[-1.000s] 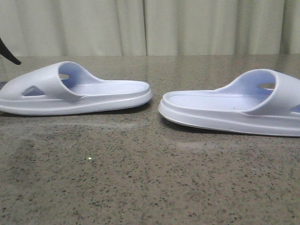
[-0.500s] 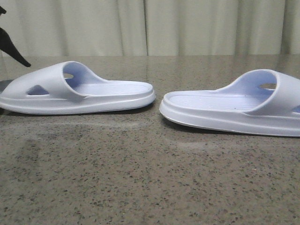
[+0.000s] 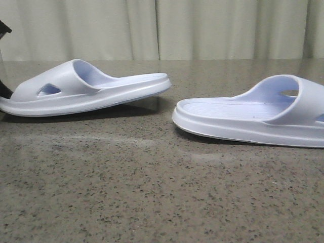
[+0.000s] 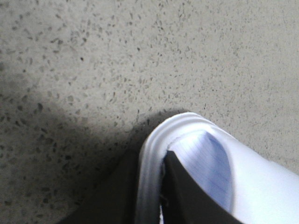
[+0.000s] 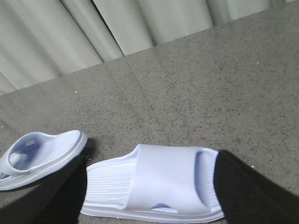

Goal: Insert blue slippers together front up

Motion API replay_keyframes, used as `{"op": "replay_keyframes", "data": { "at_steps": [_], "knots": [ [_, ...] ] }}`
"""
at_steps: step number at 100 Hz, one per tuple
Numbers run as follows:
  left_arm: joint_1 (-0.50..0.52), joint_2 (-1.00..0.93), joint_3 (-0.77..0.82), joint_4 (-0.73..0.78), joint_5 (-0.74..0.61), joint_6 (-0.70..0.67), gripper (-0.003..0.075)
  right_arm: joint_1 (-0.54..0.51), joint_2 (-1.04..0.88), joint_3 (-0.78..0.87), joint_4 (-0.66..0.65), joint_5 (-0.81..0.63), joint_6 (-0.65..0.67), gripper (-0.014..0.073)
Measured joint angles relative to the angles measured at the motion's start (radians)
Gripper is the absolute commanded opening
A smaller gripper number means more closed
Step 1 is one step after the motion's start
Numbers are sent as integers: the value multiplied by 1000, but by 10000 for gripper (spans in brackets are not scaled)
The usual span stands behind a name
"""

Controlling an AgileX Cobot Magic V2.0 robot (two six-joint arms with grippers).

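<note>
Two pale blue slippers lie on the speckled table, heels facing each other. The left slipper is tilted, its heel end raised off the table and its strap end low at the far left. My left gripper is shut on that slipper's rim at the strap end, one finger on the footbed and one outside. The right slipper lies flat. My right gripper is open above it, its fingers standing to either side of the slipper. The left slipper also shows in the right wrist view.
The grey speckled stone table stretches wide in front of both slippers. A pale pleated curtain hangs behind the table's far edge. A narrow gap of table separates the two heels.
The left slipper's heel end has risen off the table and the slipper has shifted slightly right. The left gripper has moved down to the slipper's strap end. The right slipper has not moved.
</note>
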Motion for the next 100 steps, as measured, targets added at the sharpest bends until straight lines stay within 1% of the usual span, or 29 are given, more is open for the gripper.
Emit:
{"op": "replay_keyframes", "data": {
  "at_steps": [20, 31, 41, 63, 70, 83, 100],
  "knots": [
    [0, -16, 3, 0, 0, 25, 17, 0, 0, 0, 0, -8, 0, 487],
    [0, -54, 17, 9, 27, 29, 17, 0, 0, 0, 0, -11, 0, 487],
    [21, -117, 22, 19, 76, 31, 17, 0, 0, 0, -2, -17, 0, 487],
    [97, -280, 26, 49, 235, 37, 17, 0, 0, 0, -41, -26, 16, 487],
    [118, -334, 28, 53, 269, 38, 17, 0, 0, 0, -87, -26, 58, 486],
    [150, -424, 30, 59, 310, 38, 17, 0, 0, 0, -221, -26, 176, 487],
    [162, -507, 30, 59, 340, 38, 17, 0, 0, 0, -378, 12, 323, 486]
  ]
}}
